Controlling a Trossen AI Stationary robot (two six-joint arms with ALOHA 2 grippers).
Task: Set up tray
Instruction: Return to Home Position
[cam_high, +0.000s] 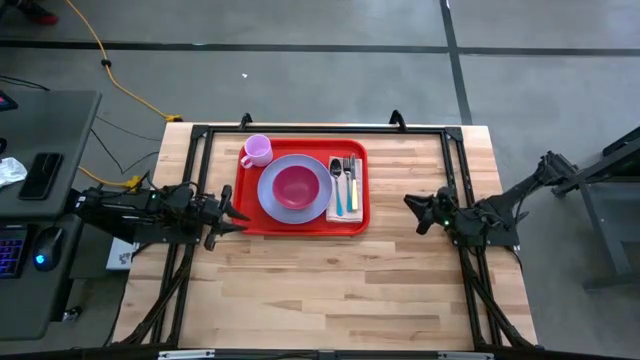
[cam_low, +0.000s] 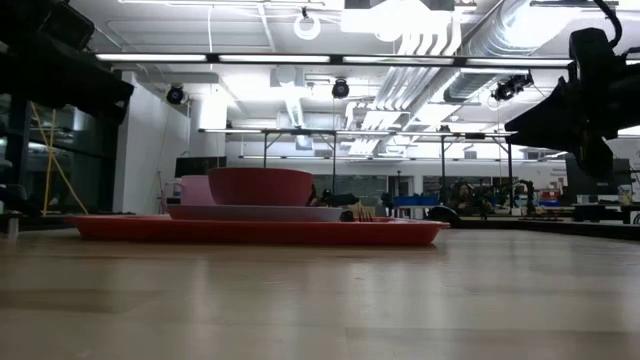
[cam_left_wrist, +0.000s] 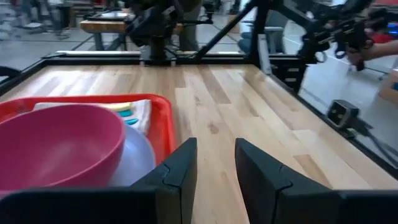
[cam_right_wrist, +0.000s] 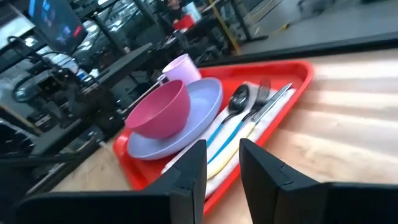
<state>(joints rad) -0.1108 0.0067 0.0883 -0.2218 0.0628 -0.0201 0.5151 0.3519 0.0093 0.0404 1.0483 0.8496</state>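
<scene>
Tray (cam_high: 300, 229) sits on the far-middle part of the table (cam_high: 330, 290), long side across, flat, between the 2 arms. It looks fully laid: lavender plate (cam_high: 268, 200) w/ a pink bowl (cam_high: 296, 186) on it at the centre, a pale cup (cam_high: 257, 150) in the far-left corner, and a white napkin (cam_high: 334, 208) at the right end carrying 3 pcs of cutlery (cam_high: 346, 185) side by side.

Left gripper (cam_high: 238, 218) is raised, just beside the tray's near-left corner. Its jaws are a bit apart w/ nothing between them. Right gripper (cam_high: 412, 214) is well clear of the tray's right end, pointing at it, jaws likewise apart and empty.

Judgement: placing is done and the step in hand is the go-home move, i.e. task approx. complete. Next it calls for both arms to pull out and away from the tray. The left is well above the rim, so it's not about to nudge the tray.
</scene>
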